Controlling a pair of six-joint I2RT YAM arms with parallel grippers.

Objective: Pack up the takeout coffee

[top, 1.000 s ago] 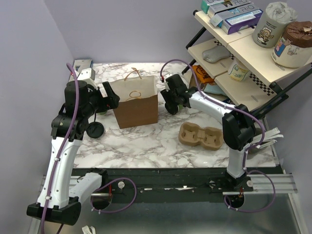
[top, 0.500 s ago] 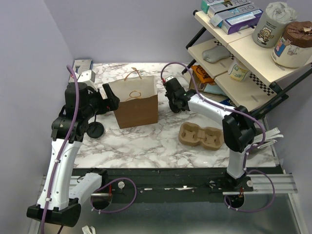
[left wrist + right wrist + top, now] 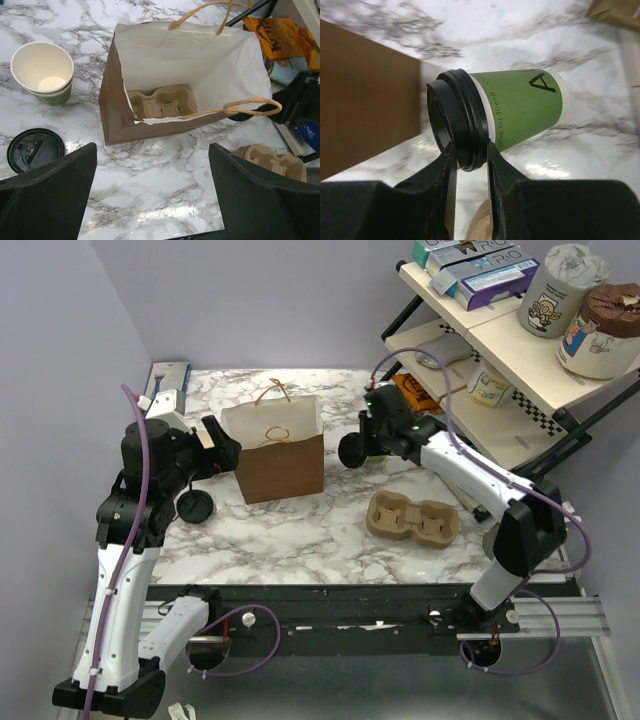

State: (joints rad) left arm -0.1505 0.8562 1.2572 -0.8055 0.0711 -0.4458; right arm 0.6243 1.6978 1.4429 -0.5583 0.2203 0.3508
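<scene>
Marble worktop [image 3: 300, 530], white with grey veining. Left arm bent at the elbow, reaching in from the left. Left end effector [image 3: 152, 150] spread wide, holding nothing, looking down into the open brown paper bag [image 3: 185, 65]. Right arm stretched long toward the far middle. Right end effector [image 3: 470, 150] pinched on the black lid rim of the takeout coffee [image 3: 525, 112]. Cup green with printed lettering, lid seated, tipped sideways across the grip, just right of the bag. Touching the worktop or not: can't tell.
</scene>
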